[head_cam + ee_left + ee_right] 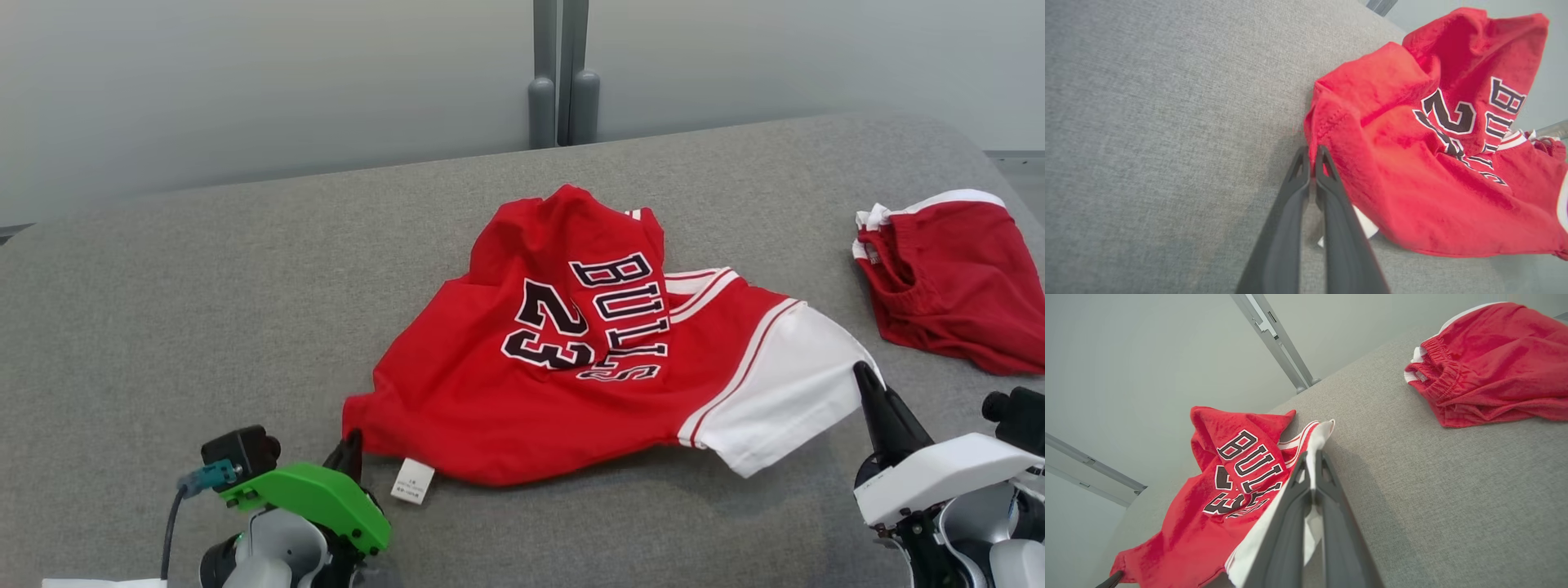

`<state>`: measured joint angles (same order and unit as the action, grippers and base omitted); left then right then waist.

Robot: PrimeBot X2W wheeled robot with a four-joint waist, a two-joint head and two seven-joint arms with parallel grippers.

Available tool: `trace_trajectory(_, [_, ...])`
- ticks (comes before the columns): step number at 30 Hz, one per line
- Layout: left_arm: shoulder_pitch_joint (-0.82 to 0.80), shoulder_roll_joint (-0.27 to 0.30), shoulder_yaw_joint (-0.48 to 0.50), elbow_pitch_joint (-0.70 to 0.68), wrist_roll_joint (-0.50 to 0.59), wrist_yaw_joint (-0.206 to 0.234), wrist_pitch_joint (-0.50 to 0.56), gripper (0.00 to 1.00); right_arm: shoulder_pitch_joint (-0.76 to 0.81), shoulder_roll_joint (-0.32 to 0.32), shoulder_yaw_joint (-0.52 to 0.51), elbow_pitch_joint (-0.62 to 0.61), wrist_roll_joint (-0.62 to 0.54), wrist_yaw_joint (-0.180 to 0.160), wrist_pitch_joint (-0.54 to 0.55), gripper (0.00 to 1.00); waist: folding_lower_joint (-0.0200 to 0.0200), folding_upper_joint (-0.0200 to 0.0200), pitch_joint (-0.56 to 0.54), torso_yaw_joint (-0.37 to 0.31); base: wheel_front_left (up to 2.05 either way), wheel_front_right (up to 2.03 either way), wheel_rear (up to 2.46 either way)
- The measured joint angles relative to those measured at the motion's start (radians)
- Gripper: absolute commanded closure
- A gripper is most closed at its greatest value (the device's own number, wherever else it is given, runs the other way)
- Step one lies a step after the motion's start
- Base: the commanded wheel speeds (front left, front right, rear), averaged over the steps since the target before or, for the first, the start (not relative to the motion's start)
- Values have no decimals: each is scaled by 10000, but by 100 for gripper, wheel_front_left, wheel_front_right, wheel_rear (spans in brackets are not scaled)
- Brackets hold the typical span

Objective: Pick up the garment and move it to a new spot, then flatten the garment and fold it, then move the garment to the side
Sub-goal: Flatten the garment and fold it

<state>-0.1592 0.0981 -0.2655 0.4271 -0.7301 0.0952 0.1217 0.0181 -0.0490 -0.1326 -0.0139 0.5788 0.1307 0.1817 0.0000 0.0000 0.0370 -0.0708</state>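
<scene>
The garment (571, 367) is a red jersey with a white sleeve and "BULLS 23" lettering, lying rumpled on the grey table (204, 310). My left gripper (353, 447) is shut on the garment's red near-left corner; in the left wrist view the gripper (1313, 157) pinches the hem of the garment (1412, 163). My right gripper (864, 377) is shut on the edge of the white sleeve; the right wrist view has the gripper (1312, 459) closed on white cloth of the garment (1224, 477). The sleeve hangs slightly lifted off the table. A white label (412, 480) dangles at the front hem.
A second red garment with white trim, looking like shorts (955, 278), lies bunched at the table's right edge, also seen as the shorts (1490, 363) in the right wrist view. Grey posts (562, 90) stand behind the table's far edge. Bare grey table spreads to the left.
</scene>
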Motion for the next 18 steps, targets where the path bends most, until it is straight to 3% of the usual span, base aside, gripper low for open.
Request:
trace_trajectory(10, [-61, -148, 527, -2251, -892, -247, -213, 100, -612, 0, -222, -706, -8, 0, 382, 100, 0, 0, -354, 87, 0, 0, 0])
trace_trajectory(18, [-507, -282, 1074, -4498, -2065, -98, 19, 100, -1358, 0, -337, -1687, 1158, -2, 924, 100, 0, 0, -591, 85, 0, 0, 0])
